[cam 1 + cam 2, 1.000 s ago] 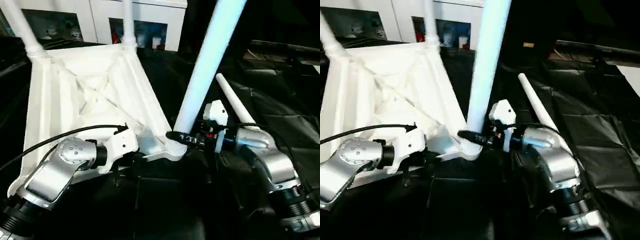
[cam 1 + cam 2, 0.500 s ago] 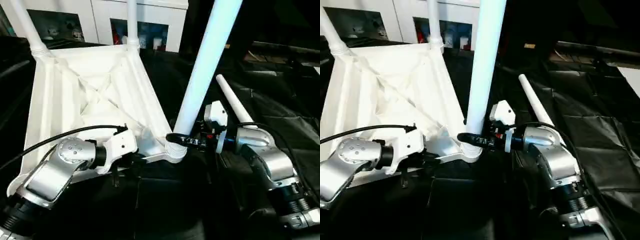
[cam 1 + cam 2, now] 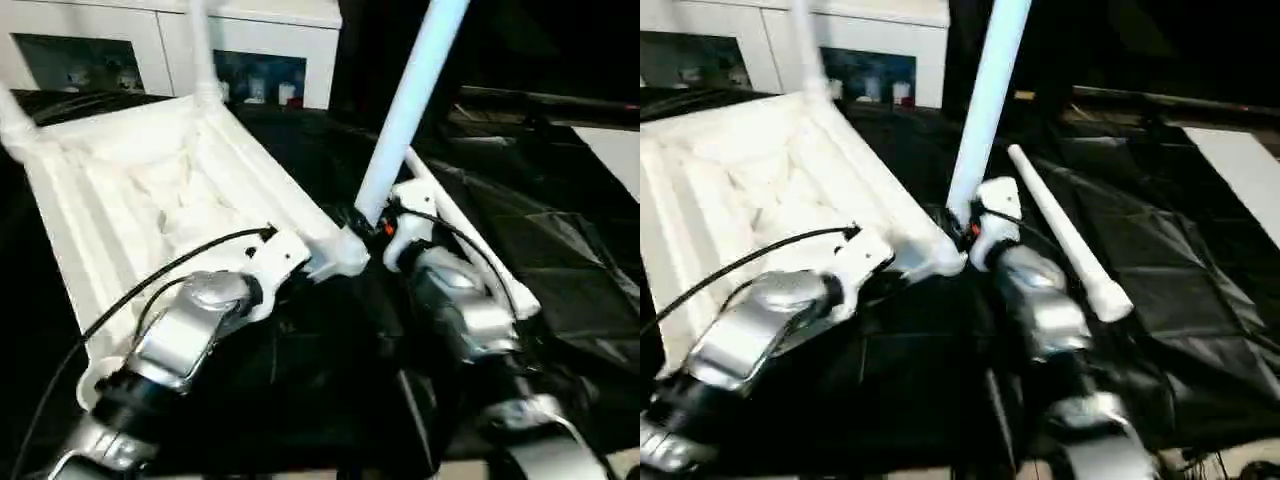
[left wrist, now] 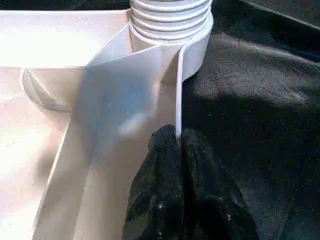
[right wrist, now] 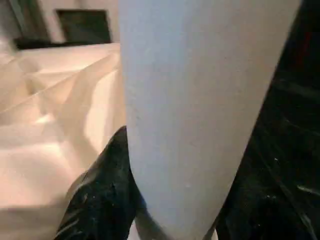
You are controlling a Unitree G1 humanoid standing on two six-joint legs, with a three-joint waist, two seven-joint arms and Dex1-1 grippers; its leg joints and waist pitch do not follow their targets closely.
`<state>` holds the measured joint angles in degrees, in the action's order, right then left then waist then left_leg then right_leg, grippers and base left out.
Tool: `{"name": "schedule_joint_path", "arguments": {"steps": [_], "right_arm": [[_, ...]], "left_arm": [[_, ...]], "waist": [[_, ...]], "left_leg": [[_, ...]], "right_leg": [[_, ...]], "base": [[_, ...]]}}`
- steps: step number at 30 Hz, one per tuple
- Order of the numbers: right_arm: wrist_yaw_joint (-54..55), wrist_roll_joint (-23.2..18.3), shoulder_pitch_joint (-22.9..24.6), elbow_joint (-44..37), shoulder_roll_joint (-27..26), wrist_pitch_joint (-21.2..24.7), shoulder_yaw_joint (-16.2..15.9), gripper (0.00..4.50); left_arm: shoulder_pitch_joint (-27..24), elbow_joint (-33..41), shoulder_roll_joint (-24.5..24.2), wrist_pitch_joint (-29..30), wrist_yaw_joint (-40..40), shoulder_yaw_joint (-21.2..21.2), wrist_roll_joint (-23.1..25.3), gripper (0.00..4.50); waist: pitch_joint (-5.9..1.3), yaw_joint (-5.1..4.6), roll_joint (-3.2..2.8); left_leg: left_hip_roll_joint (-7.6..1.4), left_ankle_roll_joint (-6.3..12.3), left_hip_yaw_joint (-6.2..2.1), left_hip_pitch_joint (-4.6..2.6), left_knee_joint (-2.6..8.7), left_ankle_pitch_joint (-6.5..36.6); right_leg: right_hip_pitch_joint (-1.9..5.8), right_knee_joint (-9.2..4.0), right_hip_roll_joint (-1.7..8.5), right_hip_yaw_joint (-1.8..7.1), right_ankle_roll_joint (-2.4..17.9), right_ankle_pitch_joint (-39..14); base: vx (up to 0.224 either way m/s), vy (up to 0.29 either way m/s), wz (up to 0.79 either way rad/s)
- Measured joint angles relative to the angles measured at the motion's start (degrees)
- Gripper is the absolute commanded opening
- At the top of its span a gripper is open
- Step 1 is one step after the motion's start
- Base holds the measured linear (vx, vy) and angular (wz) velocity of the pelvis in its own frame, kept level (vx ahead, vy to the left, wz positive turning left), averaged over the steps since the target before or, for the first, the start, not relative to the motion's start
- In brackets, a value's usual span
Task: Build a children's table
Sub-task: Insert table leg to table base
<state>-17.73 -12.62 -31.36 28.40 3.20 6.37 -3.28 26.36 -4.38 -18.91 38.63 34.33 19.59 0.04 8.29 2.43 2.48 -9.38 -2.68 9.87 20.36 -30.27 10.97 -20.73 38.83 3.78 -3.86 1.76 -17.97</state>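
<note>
At the near corner of the upturned large white plastic tabletop (image 3: 150,190), both my grippers were clamped on the work.

My left gripper (image 4: 178,145) had its two black fingers pinched tight on the thin edge wall of the tabletop, just below the ribbed corner socket (image 4: 172,22). My right gripper (image 3: 372,222) was closed around the base of the long white tubular leg (image 3: 405,100) standing tilted in that socket; in the right wrist view the leg blocked nearly everything, with one black finger (image 5: 102,195) beside it. Two more white legs (image 3: 200,50) stood in the far corners. A loose white leg with a flared end (image 3: 1065,235) lay on the black plastic sheeting (image 3: 1180,280) just beyond my right forearm. White cabinets (image 3: 270,30) stood behind the tabletop.
</note>
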Motion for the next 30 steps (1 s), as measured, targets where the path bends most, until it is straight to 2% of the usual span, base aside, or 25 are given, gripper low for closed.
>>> {"name": "schedule_joint_path", "arguments": {"steps": [1,2,3,4,5,6,7,8,12,24,26,29,30], "right_arm": [[1.0,0.3,-0.5,0.4,-0.5,-0.3,0.2,1.82],[1.4,0.9,-2.0,0.9,-0.8,-0.4,0.0,1.82],[2.0,1.2,-2.3,1.2,-1.2,-0.5,0.0,1.82],[2.5,1.3,-2.4,1.7,-1.7,-0.5,0.0,1.82],[2.9,1.4,-2.6,2.1,-2.1,-0.7,0.1,1.82],[3.4,1.4,-3.0,2.5,-2.4,-0.8,0.2,1.82],[3.8,1.3,-3.4,3.5,-2.7,-0.8,0.2,1.82],[4.1,1.4,-3.7,4.0,-3.0,-0.8,0.2,1.82],[4.5,1.8,-4.7,5.0,-3.5,-0.8,0.1,1.82],[3.8,3.2,-6.4,7.4,-3.6,-2.3,-0.4,1.82],[2.9,3.1,-6.1,7.1,-3.6,-2.8,0.1,2.38],[2.1,3.0,-4.9,7.7,-3.5,-2.0,0.3,2.38],[2.1,3.0,-3.8,7.7,-3.5,-2.7,0.4,2.54]], "left_arm": [[0.4,-0.2,-0.1,-0.2,-0.5,0.3,0.7,0.0],[0.6,0.2,-0.3,-0.5,-0.7,-0.2,1.0,0.0],[0.5,0.5,-0.5,-0.3,-0.7,0.0,1.2,0.0],[0.4,0.9,-0.6,0.3,-0.6,0.6,1.2,0.0],[0.5,1.2,-0.7,0.9,-0.4,0.9,1.2,0.0],[0.7,1.4,-0.9,1.2,-0.3,0.9,1.3,0.0],[0.8,1.3,-1.3,1.4,-0.3,1.0,1.5,0.0],[0.8,1.3,-1.4,1.5,-0.3,1.2,1.8,0.0],[1.2,1.4,-2.2,2.0,-0.2,1.5,2.0,0.0],[2.0,0.9,-2.6,2.4,-0.1,1.0,2.1,0.0],[2.0,0.9,-2.6,2.2,0.0,1.0,2.0,0.0],[2.0,1.0,-2.5,1.9,0.5,0.9,1.8,0.0],[2.0,1.2,-2.5,1.4,0.6,0.8,1.7,0.0]], "waist": [[-0.79,1.0,2.57],[-0.61,1.13,2.72],[-0.6,1.68,1.37],[-0.98,1.71,0.4],[-1.1,1.37,-0.33],[-1.19,0.81,0.05],[-1.21,0.33,0.69],[-1.25,0.17,0.87],[-1.31,-0.41,0.68],[-1.29,-0.46,0.66],[-1.29,-0.44,0.66],[-1.15,-0.21,0.74],[-0.89,-0.14,0.68]], "left_leg": [[0.34,-0.51,2.94,-0.1,-0.25,0.3],[0.45,-0.86,0.93,0.43,-1.99,0.8],[1.02,-0.34,-2.94,0.81,-3.95,0.8],[1.22,-0.74,-5.13,0.25,-4.44,0.6],[1.17,-1.9,-4.79,-0.09,-3.52,0.5],[1.07,-1.92,-4.26,-0.12,-2.83,0.3],[0.75,-1.92,-3.62,-0.39,-2.24,0.3],[0.26,-1.92,-3.34,-0.42,-2.17,0.3],[0.12,-1.92,-2.97,-0.37,-1.29,0.3],[0.11,-1.93,-2.62,-0.3,-0.52,0.3],[0.1,-1.93,-2.51,-0.27,-0.13,0.3],[-0.08,-1.92,-1.84,-0.11,-0.12,0.2],[-0.19,-1.91,-1.62,0.04,-0.17,0.2]], "right_leg": [[0.36,0.19,0.78,2.89,-1.4,-3.0],[-0.32,0.4,0.93,2.62,-2.5,-2.3],[0.15,0.06,0.37,2.12,-2.5,-2.3],[0.09,-0.39,0.3,0.96,-2.4,-2.1],[0.09,-0.85,0.34,0.64,-1.8,-0.7],[0.08,-1.52,0.3,0.88,-1.7,0.5],[-0.18,-2.37,0.02,1.24,-1.2,1.7],[0.04,-2.86,-0.44,1.41,-0.8,2.0],[-0.03,-3.85,-0.47,1.42,-0.9,2.0],[-0.53,-4.3,-0.46,1.57,-0.9,2.1],[-0.53,-4.67,-0.46,1.55,-0.9,2.1],[-0.36,-4.84,-0.37,1.69,-0.9,3.2],[-0.43,-4.83,-0.36,1.71,-0.9,3.5]], "base": [[0.02,-0.14,0.09],[0.02,-0.14,0.09],[0.07,-0.076,-0.36],[0.031,0.044,-0.29],[0.031,0.044,-0.29],[0.0,0.0,0.0],[-0.059,-0.034,0.14],[-0.059,-0.034,0.14],[0.0,0.0,0.0],[0.0,0.0,0.0],[0.0,0.0,0.0],[0.0,0.0,0.0],[0.0,0.0,0.0]]}}
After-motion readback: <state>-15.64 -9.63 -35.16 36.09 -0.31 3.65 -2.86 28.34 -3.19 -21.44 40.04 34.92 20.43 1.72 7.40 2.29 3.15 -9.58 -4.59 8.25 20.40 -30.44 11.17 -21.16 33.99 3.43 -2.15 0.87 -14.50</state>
